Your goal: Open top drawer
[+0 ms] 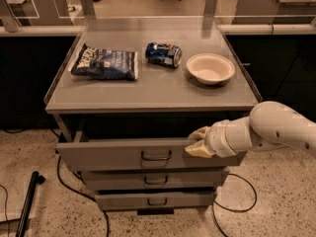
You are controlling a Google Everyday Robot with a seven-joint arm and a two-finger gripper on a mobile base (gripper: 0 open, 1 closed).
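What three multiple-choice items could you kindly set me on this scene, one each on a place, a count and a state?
1. Where is the hand?
A. On the floor
B. At the front of the top drawer, right of its handle
C. Raised high above everything

2. How many things lie on top of the cabinet?
A. One
B. Two
C. Three

3. What state is the top drawer in?
A. Pulled partly out
B. Shut flush
C. Taken out completely

Answers:
1 B: the hand sits at the drawer front's upper edge, beside the handle.
2 C: a bag, a can and a bowl lie there.
3 A: its front stands ahead of the two drawers below, with a dark gap behind it.
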